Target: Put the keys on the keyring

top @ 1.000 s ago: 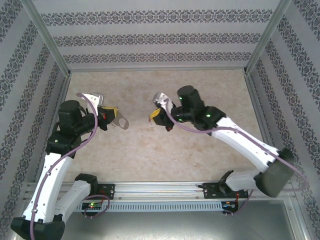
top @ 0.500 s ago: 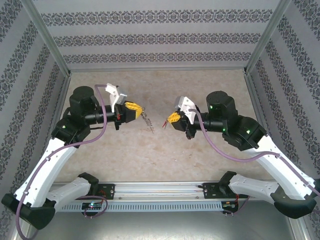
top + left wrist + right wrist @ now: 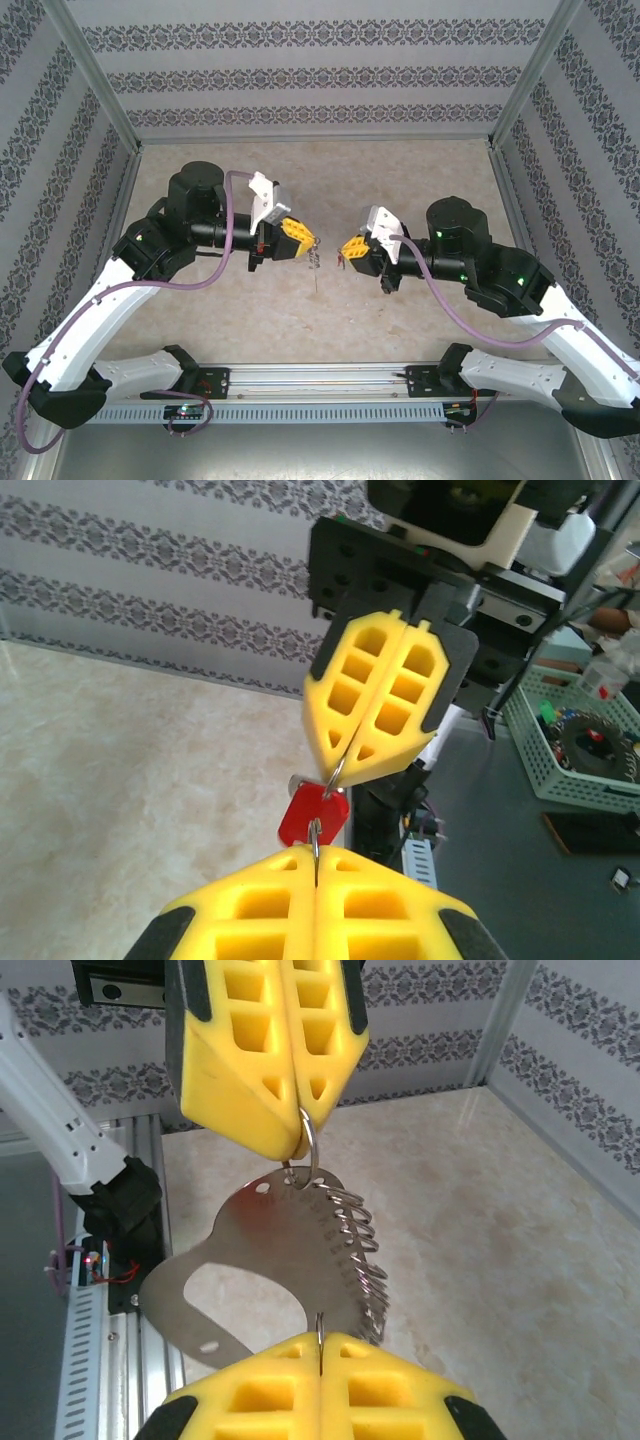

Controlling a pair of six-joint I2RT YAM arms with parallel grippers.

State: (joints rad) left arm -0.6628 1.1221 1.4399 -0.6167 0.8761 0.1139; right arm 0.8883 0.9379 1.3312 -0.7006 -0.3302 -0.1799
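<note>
The two arms have swung to the right, the left one further. The left claw (image 3: 311,241) and the right claw (image 3: 344,247) now sit tip to tip above the middle of the tabletop (image 3: 430,180). A second ago they were well apart. The left claw is squeezed all the way shut, the right one nearly so. In the right wrist view, the left claw pinches a thin ring at the top of the keyring (image 3: 250,1250). It is a flat grey metal loop with small wire rings (image 3: 358,1245) down one side, and it hangs between the claws. In the left wrist view, the little red key (image 3: 313,815) hangs at the tip of the right claw, which seems to hold it by a thin wire loop. So key and keyring have nearly met, and slipping the key on looks to be the step in hand. It is not on yet.
</note>
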